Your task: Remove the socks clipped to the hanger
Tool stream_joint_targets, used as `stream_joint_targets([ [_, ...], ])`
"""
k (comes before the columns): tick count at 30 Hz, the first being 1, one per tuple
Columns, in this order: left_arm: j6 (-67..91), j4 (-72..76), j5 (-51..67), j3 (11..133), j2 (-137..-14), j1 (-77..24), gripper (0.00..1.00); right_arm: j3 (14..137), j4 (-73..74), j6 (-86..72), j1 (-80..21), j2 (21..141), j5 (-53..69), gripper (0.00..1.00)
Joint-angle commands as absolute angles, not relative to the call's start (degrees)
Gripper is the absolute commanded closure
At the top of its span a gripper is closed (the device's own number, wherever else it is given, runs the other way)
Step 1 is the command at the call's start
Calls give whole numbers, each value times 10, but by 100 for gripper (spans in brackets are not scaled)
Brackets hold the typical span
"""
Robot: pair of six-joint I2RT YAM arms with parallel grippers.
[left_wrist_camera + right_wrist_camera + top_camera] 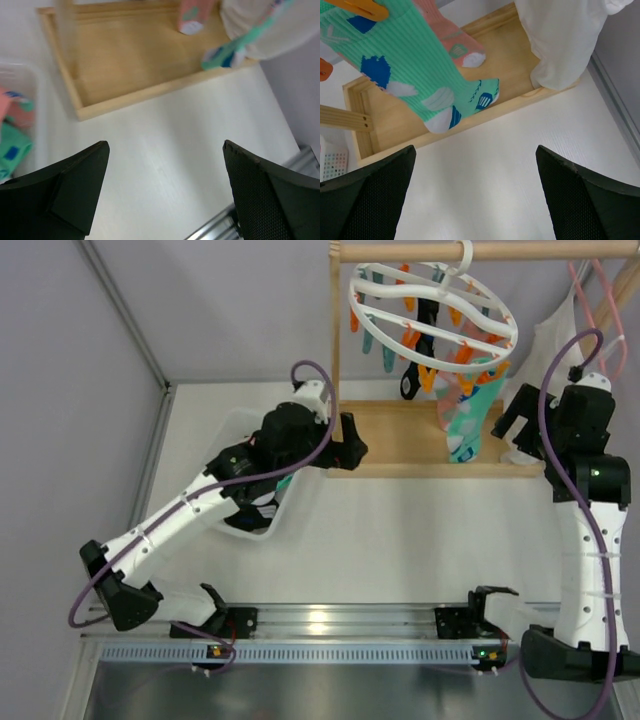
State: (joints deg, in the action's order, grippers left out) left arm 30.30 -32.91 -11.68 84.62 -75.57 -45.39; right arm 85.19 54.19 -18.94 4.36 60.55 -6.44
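Note:
The white round hanger [430, 308] hangs from a wooden rail, with orange and teal clips. A teal patterned sock [470, 418] and a black sock [420, 350] hang clipped from it. In the right wrist view the teal sock [415, 65] and a pink sock [454, 42] hang over the wooden base, with an orange clip [360, 7] on the teal one. My right gripper [475, 150] is open and empty, to the right of the socks [512, 432]. My left gripper [165, 150] is open and empty beside the wooden post [352, 448].
A white bin [245, 445] under the left arm holds pink and teal socks [15, 130]. The wooden stand's base tray [400, 435] and upright post [335, 350] stand between the arms. A white cloth garment [560, 40] hangs at the right.

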Motion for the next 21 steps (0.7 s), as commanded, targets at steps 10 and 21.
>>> stream_joint_targets([
  [10, 255, 65, 73, 845, -962, -545, 1, 795, 455, -276, 62, 491, 42, 0],
  [21, 268, 101, 58, 1129, -1271, -545, 1, 822, 480, -298, 37, 470, 66, 0],
])
